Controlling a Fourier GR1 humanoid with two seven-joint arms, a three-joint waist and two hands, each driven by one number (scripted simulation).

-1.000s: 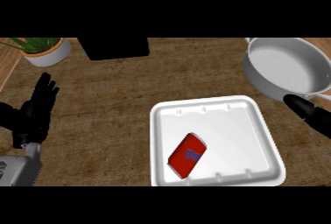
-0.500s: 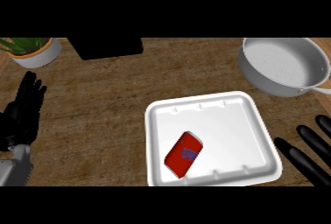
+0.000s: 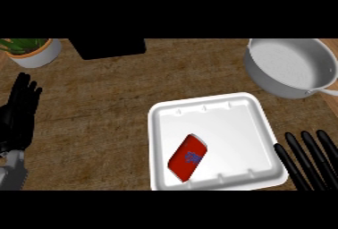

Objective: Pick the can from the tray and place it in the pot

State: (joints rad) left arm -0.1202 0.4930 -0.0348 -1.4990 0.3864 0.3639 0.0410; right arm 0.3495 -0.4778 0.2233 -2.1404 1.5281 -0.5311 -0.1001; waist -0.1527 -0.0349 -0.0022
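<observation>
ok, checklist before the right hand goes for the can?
1. Can lying in tray, uncovered: ok.
2. Right hand open, fingers straight: ok.
3. Right hand over can: not ok. It is beside the tray's right rim, apart from the can.
4. Pot upright, nothing seen inside: ok.
5. Left hand open at the view's left edge, away from tray: ok.
6. Right hand's height: cannot tell.

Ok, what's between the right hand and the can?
In the head view, only the tray's bare white floor and right rim lie between the right hand and the can; nothing else.
</observation>
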